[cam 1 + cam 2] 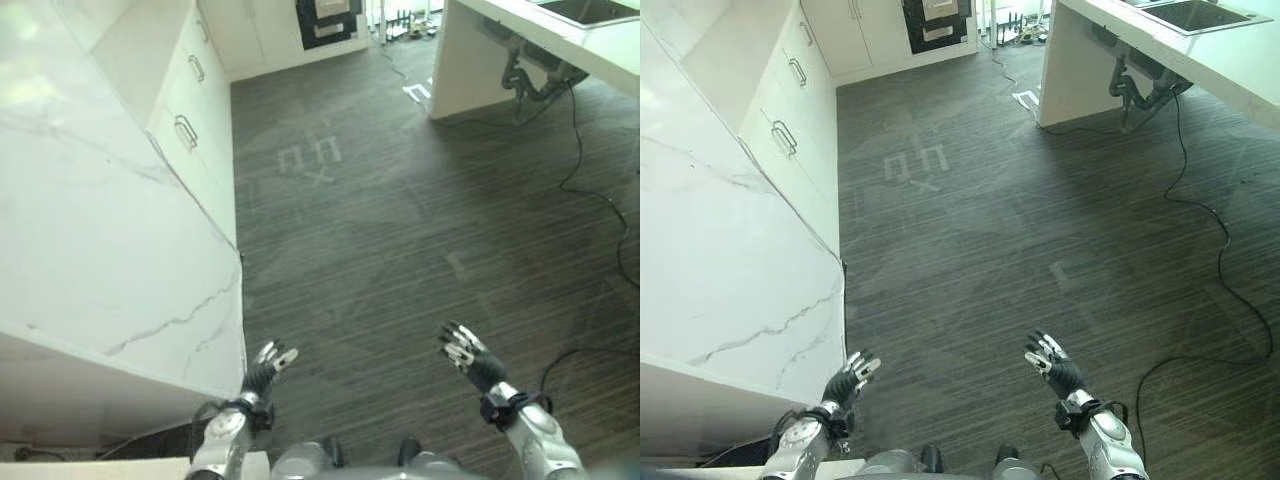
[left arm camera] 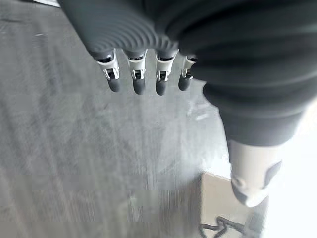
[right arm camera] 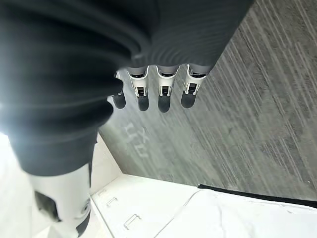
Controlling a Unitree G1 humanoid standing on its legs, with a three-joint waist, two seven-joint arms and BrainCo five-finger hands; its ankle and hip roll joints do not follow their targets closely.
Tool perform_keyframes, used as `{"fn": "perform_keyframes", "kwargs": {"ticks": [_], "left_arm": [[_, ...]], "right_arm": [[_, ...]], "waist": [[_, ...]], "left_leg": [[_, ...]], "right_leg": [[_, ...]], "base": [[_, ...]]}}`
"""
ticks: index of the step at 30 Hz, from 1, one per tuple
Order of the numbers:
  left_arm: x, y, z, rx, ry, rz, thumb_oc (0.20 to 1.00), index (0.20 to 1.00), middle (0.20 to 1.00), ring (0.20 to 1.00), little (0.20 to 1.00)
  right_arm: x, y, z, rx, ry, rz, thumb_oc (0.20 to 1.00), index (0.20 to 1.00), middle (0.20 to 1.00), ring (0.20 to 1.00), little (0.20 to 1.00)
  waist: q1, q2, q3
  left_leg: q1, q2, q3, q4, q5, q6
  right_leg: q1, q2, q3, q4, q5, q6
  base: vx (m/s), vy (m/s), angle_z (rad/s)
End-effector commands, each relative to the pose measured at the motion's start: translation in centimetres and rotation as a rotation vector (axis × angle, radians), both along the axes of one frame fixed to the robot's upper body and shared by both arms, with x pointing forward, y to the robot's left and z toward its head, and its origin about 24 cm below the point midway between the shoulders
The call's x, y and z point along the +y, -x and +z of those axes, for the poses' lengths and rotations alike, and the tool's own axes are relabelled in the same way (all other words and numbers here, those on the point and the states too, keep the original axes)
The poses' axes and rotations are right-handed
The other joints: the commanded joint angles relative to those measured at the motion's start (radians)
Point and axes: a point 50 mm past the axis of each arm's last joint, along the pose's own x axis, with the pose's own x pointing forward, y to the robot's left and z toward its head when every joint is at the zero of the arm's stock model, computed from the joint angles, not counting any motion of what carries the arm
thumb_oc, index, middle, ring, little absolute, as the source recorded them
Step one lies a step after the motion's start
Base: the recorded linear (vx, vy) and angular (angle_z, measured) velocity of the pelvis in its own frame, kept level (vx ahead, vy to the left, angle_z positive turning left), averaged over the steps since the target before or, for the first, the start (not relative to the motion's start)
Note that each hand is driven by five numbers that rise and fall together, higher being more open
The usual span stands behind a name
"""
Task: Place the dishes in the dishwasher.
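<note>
**K:** Fingers on the left hand [image 1: 268, 368] are straight and spread, holding nothing. Same on the right hand [image 1: 466, 352]: loose, apart, empty. Both hang over bare floor [image 1: 400, 230].

**M:** Where are the dishes?

**K:** Can't see any. No plate, no cup, no dishwasher I can pick out either. So direction from the fingers to a dish: cannot tell from here.

**M:** What's close, then?

**K:** White marble table [image 1: 100, 230] runs along the left, its near corner just beside the left hand. Top looks bare as far as I can see. Past it, further off on the left, a row of white cabinets with handles [image 1: 186, 130]. Far right there's a second table with a sink [image 1: 1195, 14] and exposed pipework underneath.

**M:** Which arm leads?

**K:** My guess: left hand is nearer the marble table, right is out over open floor, well apart from anything. If the dishes sit by the far sink, neither hand is near, and the robot has to walk and look first.

**M:** Long axis of the target?

**K:** Nothing to read it off yet.
</note>
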Motion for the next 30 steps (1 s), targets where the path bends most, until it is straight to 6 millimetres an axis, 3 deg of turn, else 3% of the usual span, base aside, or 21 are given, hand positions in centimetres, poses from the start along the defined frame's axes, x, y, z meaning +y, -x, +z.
{"fn": "perform_keyframes", "kwargs": {"ticks": [1, 3, 5, 7, 10, 14, 16, 18, 19, 22, 23, 24, 25, 27, 29, 30], "left_arm": [[0.5, -2.2, 3.0, -0.197, -0.054, -0.049, 1.0, 1.0, 1.0, 1.0, 1.0], [0.6, -2.5, 3.8, -0.242, -0.053, -0.06, 1.0, 1.0, 1.0, 1.0, 1.0], [0.6, -2.7, 4.5, -0.288, -0.043, -0.066, 1.0, 1.0, 1.0, 1.0, 1.0], [0.6, -2.5, 5.0, -0.32, -0.025, -0.08, 1.0, 1.0, 1.0, 1.0, 1.0], [0.9, -2.0, 5.1, -0.326, -0.026, -0.079, 1.0, 1.0, 1.0, 1.0, 1.0], [1.1, -2.0, 5.4, -0.342, -0.045, -0.09, 1.0, 1.0, 1.0, 1.0, 1.0], [1.0, -2.6, 6.1, -0.364, -0.068, -0.122, 1.0, 1.0, 1.0, 1.0, 1.0], [0.8, -2.8, 6.3, -0.37, -0.079, -0.139, 1.0, 1.0, 1.0, 1.0, 1.0], [0.7, -3.1, 6.6, -0.38, -0.092, -0.158, 1.0, 1.0, 1.0, 1.0, 1.0], [0.3, -3.5, 7.0, -0.396, -0.119, -0.186, 1.0, 1.0, 1.0, 1.0, 1.0], [0.2, -3.6, 7.1, -0.397, -0.127, -0.186, 1.0, 1.0, 1.0, 1.0, 1.0], [0.2, -3.6, 7.1, -0.392, -0.127, -0.175, 1.0, 1.0, 1.0, 1.0, 1.0], [0.2, -3.7, 7.1, -0.393, -0.122, -0.165, 1.0, 1.0, 1.0, 1.0, 1.0], [0.1, -3.8, 7.3, -0.399, -0.117, -0.164, 1.0, 1.0, 1.0, 1.0, 1.0], [0.2, -3.9, 7.4, -0.401, -0.127, -0.178, 1.0, 1.0, 1.0, 1.0, 1.0], [0.2, -4.0, 7.5, -0.399, -0.131, -0.18, 1.0, 1.0, 1.0, 1.0, 1.0]], "right_arm": [[-0.6, -1.3, 2.1, -0.125, 0.012, -0.001, 1.0, 1.0, 1.0, 1.0, 1.0], [-0.3, -1.4, 2.3, -0.14, 0.012, 0.005, 1.0, 1.0, 1.0, 1.0, 1.0], [-0.1, -1.5, 2.6, -0.149, 0.011, 0.0, 1.0, 1.0, 1.0, 1.0, 1.0], [0.1, -1.2, 2.7, -0.153, 0.016, 0.001, 1.0, 1.0, 1.0, 1.0, 1.0], [0.4, -1.0, 2.6, -0.153, 0.007, 0.007, 1.0, 1.0, 1.0, 1.0, 1.0], [0.9, -1.0, 2.6, -0.16, -0.018, 0.008, 1.0, 1.0, 1.0, 1.0, 1.0], [1.3, -1.0, 2.7, -0.164, -0.027, -0.009, 1.0, 1.0, 1.0, 1.0, 1.0], [1.5, -1.1, 2.8, -0.172, -0.042, -0.025, 1.0, 1.0, 1.0, 1.0, 1.0], [1.8, -1.2, 3.0, -0.185, -0.051, -0.033, 1.0, 1.0, 1.0, 1.0, 1.0], [2.4, -1.3, 3.2, -0.197, -0.06, -0.038, 1.0, 1.0, 1.0, 1.0, 1.0], [2.6, -1.3, 3.1, -0.195, -0.062, -0.037, 1.0, 1.0, 1.0, 1.0, 1.0], [2.8, -1.3, 3.0, -0.189, -0.058, -0.022, 1.0, 1.0, 1.0, 1.0, 1.0], [3.0, -1.4, 3.1, -0.192, -0.053, -0.008, 1.0, 1.0, 1.0, 1.0, 1.0], [3.1, -1.7, 3.2, -0.196, -0.045, 0.0, 1.0, 1.0, 1.0, 1.0, 1.0], [2.8, -1.9, 3.4, -0.192, -0.042, -0.004, 1.0, 1.0, 1.0, 1.0, 1.0], [2.5, -2.0, 3.4, -0.194, -0.042, -0.003, 1.0, 1.0, 1.0, 1.0, 1.0]], "waist": [[0.001, 0.01, -0.01], [0.009, 0.02, -0.004], [0.02, 0.032, 0.001], [0.034, 0.033, 0.01], [0.045, 0.028, 0.011], [0.056, 0.017, 0.0], [0.051, 0.026, -0.005], [0.044, 0.025, -0.006], [0.036, 0.025, -0.005], [0.021, 0.031, 0.001], [0.02, 0.037, 0.004], [0.019, 0.038, 0.01], [0.015, 0.042, 0.018], [-0.003, 0.056, 0.029], [-0.017, 0.042, 0.042], [-0.026, 0.029, 0.048]], "left_leg": [[-0.006, 0.022, 0.022, 0.047, -0.119, 0.023], [-0.023, 0.028, 0.012, -0.04, -0.065, 0.008], [-0.07, 0.058, 0.005, -0.13, 0.026, -0.02], [-0.108, 0.099, 0.013, -0.177, 0.072, -0.046], [-0.071, 0.099, 0.055, -0.203, 0.027, -0.025], [-0.017, 0.039, 0.024, -0.225, -0.034, 0.027], [0.003, 0.006, 0.011, -0.235, -0.047, 0.073], [0.02, -0.02, -0.002, -0.241, -0.062, 0.101], [0.037, -0.05, -0.011, -0.253, -0.074, 0.132], [0.066, -0.086, -0.011, -0.269, -0.093, 0.173], [0.077, -0.09, -0.006, -0.275, -0.097, 0.181], [0.109, -0.105, -0.002, -0.291, -0.114, 0.185], [0.124, -0.105, 0.008, -0.297, -0.118, 0.185], [0.14, -0.087, 0.027, -0.3, -0.115, 0.182], [0.175, -0.092, 0.023, -0.304, -0.14, 0.171], [0.192, -0.099, 0.018, -0.303, -0.163, 0.169]], "right_leg": [[-0.015, 0.02, 0.064, 0.142, -0.122, 0.014], [-0.003, 0.032, 0.072, 0.142, -0.132, 0.018], [0.013, 0.043, 0.074, 0.135, -0.14, 0.017], [0.042, 0.028, 0.052, 0.134, -0.157, 0.017], [0.05, -0.004, 0.019, 0.179, -0.188, 0.024], [0.056, -0.021, 0.029, 0.247, -0.233, 0.04], [0.015, -0.023, 0.033, 0.356, -0.235, 0.046], [-0.019, -0.037, 0.052, 0.456, -0.198, 0.065], [-0.056, -0.044, 0.074, 0.583, -0.145, 0.092], [-0.134, -0.05, 0.09, 0.834, -0.042, 0.144], [-0.16, -0.064, 0.083, 0.908, -0.017, 0.148], [-0.197, -0.108, 0.081, 0.993, -0.027, 0.151], [-0.225, -0.112, 0.066, 0.993, -0.04, 0.147], [-0.282, -0.067, 0.024, 0.9, -0.046, 0.129], [-0.316, -0.08, -0.003, 0.685, -0.024, 0.132], [-0.331, -0.091, -0.002, 0.565, 0.014, 0.14]], "base": [[0.25, 0.033, -0.13], [0.22, 0.102, -0.18], [0.28, 0.138, -0.12], [0.51, 0.231, -0.21], [0.41, 0.263, -0.39], [0.29, 0.245, -0.48], [0.22, 0.283, 0.02], [0.2, 0.272, 0.39], [0.18, 0.301, 0.43], [0.18, 0.312, 0.31], [0.24, 0.328, 0.4], [0.23, 0.288, 0.26], [0.23, 0.225, -0.26], [0.12, 0.036, -0.74], [0.24, -0.079, -0.31], [0.31, -0.114, -0.02]]}}
